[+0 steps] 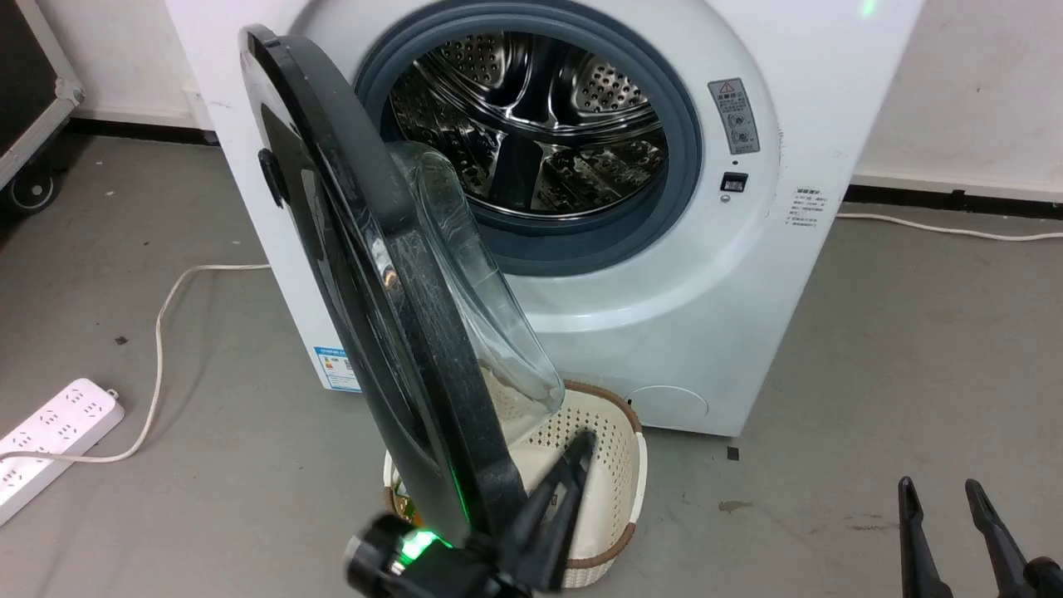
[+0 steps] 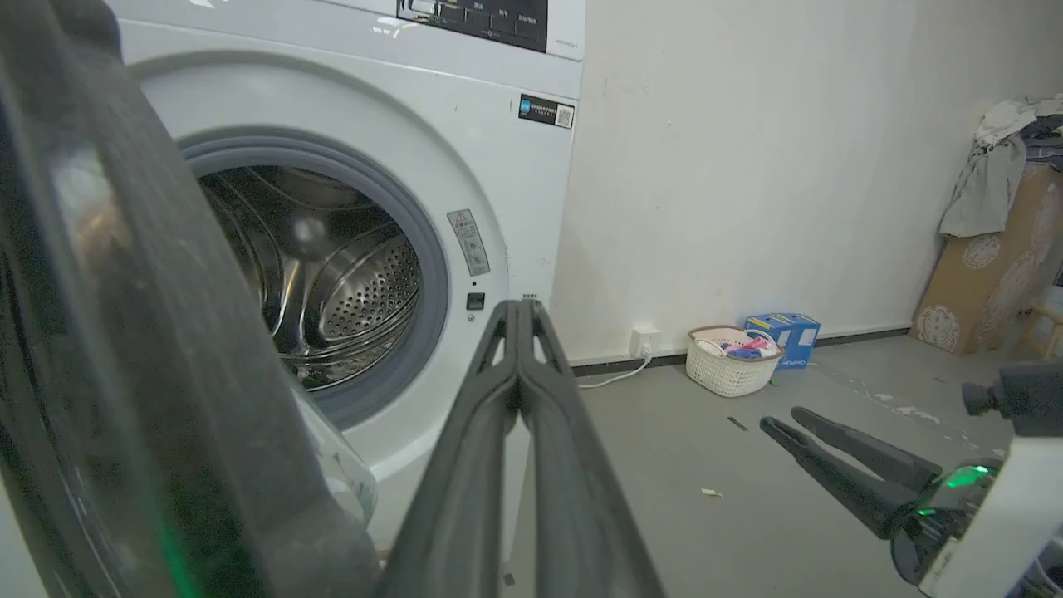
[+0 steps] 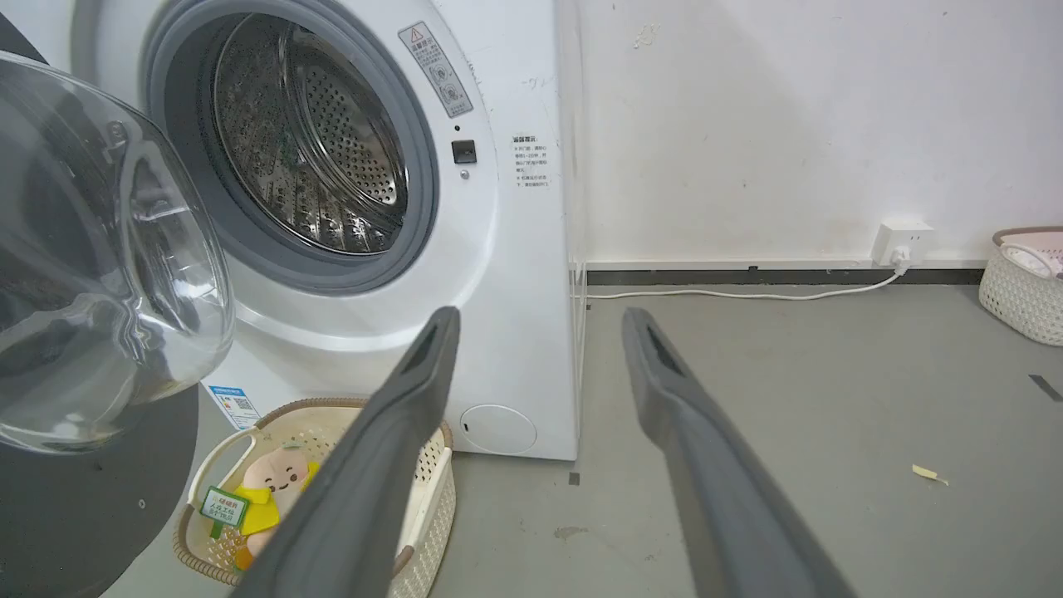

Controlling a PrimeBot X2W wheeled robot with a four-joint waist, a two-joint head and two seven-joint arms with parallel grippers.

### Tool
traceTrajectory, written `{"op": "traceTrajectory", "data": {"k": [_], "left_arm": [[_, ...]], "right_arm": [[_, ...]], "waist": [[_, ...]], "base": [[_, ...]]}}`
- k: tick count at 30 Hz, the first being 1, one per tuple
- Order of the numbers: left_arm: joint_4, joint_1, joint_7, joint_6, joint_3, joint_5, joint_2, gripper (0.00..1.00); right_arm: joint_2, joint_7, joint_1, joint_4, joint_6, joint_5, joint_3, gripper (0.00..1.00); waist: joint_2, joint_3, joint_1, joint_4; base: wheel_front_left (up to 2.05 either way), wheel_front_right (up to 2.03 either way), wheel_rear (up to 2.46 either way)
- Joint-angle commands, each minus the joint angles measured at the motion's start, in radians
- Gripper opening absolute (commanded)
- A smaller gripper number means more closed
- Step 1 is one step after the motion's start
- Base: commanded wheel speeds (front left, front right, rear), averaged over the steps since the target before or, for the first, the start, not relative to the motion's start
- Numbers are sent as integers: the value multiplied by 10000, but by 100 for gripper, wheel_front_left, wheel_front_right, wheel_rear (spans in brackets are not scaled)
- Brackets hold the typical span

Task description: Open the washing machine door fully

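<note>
The white washing machine stands ahead with its steel drum exposed. Its glossy black door is swung out to about a right angle and shows edge-on, the clear glass bowl bulging to the right. My left gripper is shut with nothing between its fingers, lying close along the door's inner side near its lower rim. In the left wrist view the door looms at the left beside the shut gripper. My right gripper hangs open over bare floor at the lower right, away from the door. It stands open in its own view too, beside the glass bowl.
A cream perforated basket holding a plush toy sits on the floor under the door. A white power strip and cable lie at the left. Another basket and a blue box stand by the wall at the right.
</note>
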Motion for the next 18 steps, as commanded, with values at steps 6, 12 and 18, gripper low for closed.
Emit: {"op": "traceTrajectory", "data": {"k": [6,12,18], "left_arm": [[1412,279,754,590,-203,-229,20,0],[2048,230,706,822,-24,-247,44,0],[2336,184,528,916,69,-327,51,0]], "right_arm": [[30,-45,-27,97,8,86,46,100],[30,-45,-32,130,8,134,36,100],[30,-45,23,125,8,187,13,100]], "waist": [[-1,79,0,-21],[-1,113,0,58],[-1,40,0,402]], "base": [[0,0,0],[0,0,0],[0,0,0]]}}
